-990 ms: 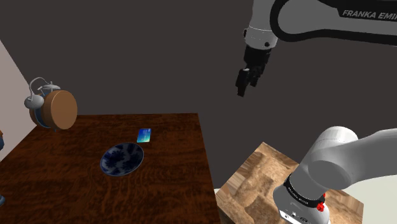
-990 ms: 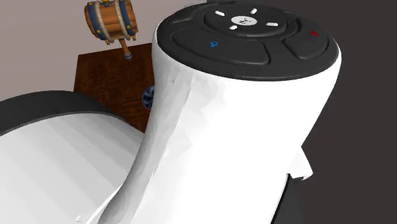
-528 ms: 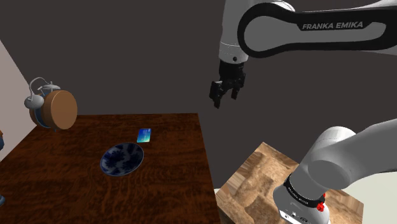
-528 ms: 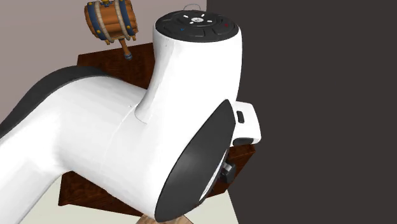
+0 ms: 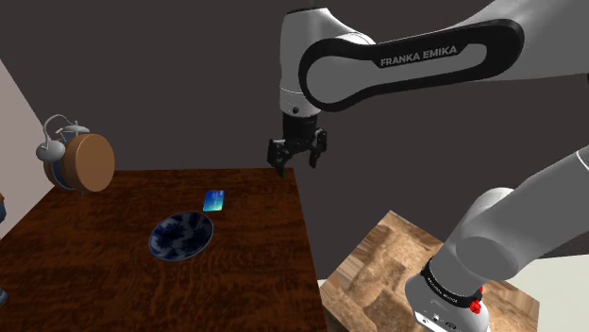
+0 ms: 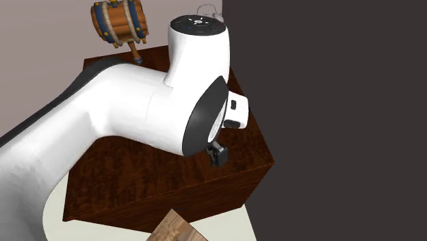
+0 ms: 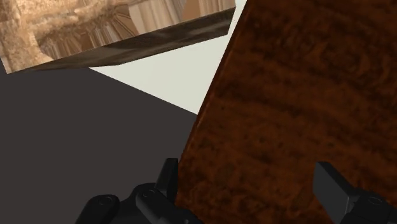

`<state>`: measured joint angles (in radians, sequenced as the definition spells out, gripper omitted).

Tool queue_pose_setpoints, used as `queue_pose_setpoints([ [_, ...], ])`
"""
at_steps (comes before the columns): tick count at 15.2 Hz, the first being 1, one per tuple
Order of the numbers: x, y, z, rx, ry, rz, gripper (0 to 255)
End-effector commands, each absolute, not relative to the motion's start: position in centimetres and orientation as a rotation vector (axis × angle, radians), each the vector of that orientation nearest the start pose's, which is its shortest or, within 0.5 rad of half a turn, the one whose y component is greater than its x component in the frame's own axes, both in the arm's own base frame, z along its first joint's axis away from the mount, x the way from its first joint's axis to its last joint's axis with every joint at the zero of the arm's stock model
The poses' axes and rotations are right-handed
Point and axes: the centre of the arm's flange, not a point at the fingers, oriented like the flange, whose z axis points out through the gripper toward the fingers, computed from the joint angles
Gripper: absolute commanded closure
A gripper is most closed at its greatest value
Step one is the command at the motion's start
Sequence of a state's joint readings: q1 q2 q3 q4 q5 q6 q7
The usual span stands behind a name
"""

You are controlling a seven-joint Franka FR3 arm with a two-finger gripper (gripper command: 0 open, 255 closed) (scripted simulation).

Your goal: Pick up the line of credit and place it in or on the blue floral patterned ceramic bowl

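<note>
Gripper spread wide (empty), above table corner, card well apart to shoulder view's left, near bowl

Table largely covered by the arm in the second exterior view, print on the card too small to be read, stand cut off by the shoulder view's lower edge.

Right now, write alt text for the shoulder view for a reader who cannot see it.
A white Franka arm holds its open black gripper above the visible far corner of a dark wooden table. On it lie a small blue-green card and, nearer the camera, a blue patterned bowl.
</note>
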<state>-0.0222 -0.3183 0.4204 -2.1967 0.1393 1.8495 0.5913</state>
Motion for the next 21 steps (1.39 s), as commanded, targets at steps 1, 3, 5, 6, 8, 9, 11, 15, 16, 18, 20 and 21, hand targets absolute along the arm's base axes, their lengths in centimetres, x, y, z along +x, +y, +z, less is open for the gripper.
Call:
queue_pose_setpoints([
  [1,43.2,21.7,48.5,-3.114,0.473,0.09,0],
  [3,44.8,23.3,47.3,-3.094,0.535,0.102,0],
  [5,46.5,24.9,46.1,-3.073,0.595,0.114,0],
  [6,47.3,25.6,45.4,-3.062,0.625,0.12,0],
  [8,49.1,27.1,44.2,-3.039,0.685,0.132,0],
  [9,49.9,27.8,43.6,-3.027,0.715,0.138,0],
  [11,51.8,29.2,42.4,-3.003,0.773,0.15,0],
  [15,55.5,31.8,40.0,-2.95,0.889,0.174,0],
  [16,56.5,32.4,39.4,-2.936,0.917,0.18,0],
  [18,58.5,33.5,38.2,-2.907,0.974,0.191,0],
  [20,59.4,34.1,37.0,-2.893,1.001,0.197,0],
  [21,59.4,34.2,36.5,-2.893,1.001,0.197,0],
])
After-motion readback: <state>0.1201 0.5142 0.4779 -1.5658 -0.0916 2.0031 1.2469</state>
